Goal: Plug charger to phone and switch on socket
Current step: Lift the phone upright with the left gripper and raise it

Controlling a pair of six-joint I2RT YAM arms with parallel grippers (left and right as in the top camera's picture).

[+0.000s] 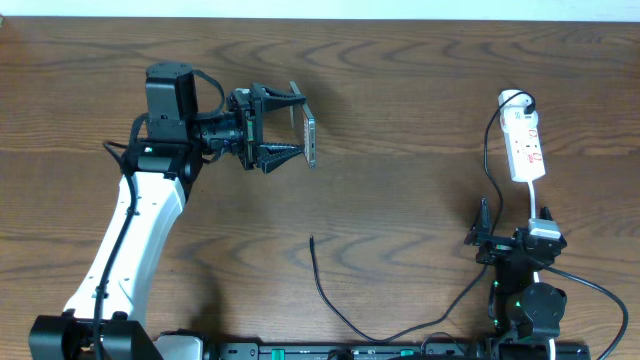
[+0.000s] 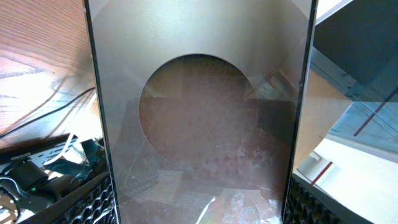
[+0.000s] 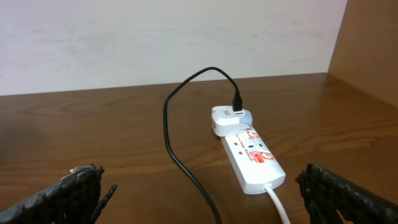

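Note:
My left gripper (image 1: 290,132) is shut on the phone (image 1: 310,137) and holds it on edge above the table at upper centre. In the left wrist view the phone's glossy brown-grey face (image 2: 199,112) fills the frame between my fingers. The charger, a thin black cable (image 1: 335,310), runs across the front of the table and its plug tip (image 1: 312,240) lies free below the phone. The white socket strip (image 1: 526,145) lies at the right, with a white adapter at its far end (image 3: 229,118). My right gripper (image 1: 510,243) is open and empty in front of the strip (image 3: 255,158).
The strip's white cord (image 3: 277,202) runs back toward my right gripper. The black cable (image 3: 180,155) loops from the adapter over the table to the left of the strip. A pale wall stands behind the table's far edge.

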